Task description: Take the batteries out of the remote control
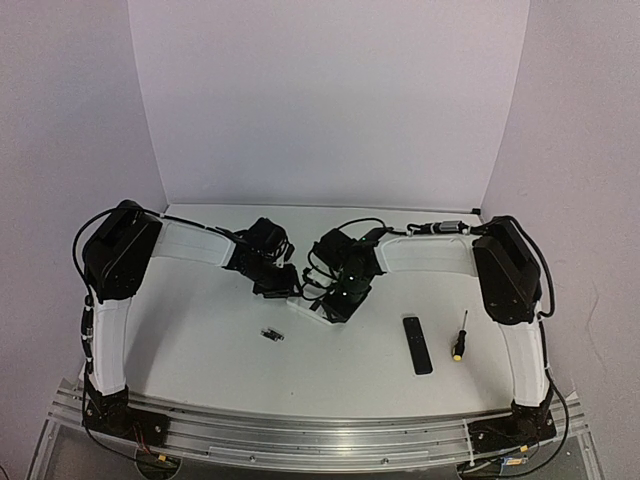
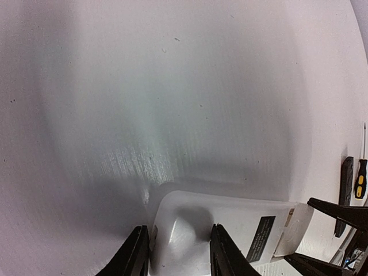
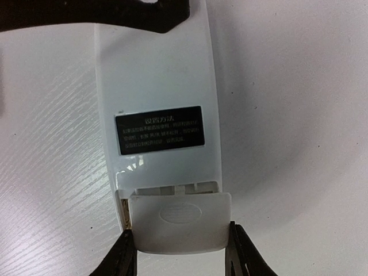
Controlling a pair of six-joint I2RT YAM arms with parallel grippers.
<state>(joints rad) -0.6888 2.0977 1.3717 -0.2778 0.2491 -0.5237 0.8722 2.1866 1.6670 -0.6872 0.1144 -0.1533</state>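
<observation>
The white remote control lies back-up at the table's middle, held between both grippers. My left gripper is shut on one end of it; in the left wrist view the remote sits between the two fingers. My right gripper is shut on the small white battery cover, which is slid partway off the remote's other end. The remote's back carries a black label. The batteries are tiny dark cells lying on the table in front of the remote.
A slim black remote and a yellow-and-black-handled screwdriver lie on the right side of the white table. Both show at the right edge of the left wrist view, the black remote and the screwdriver. White walls enclose the back and sides.
</observation>
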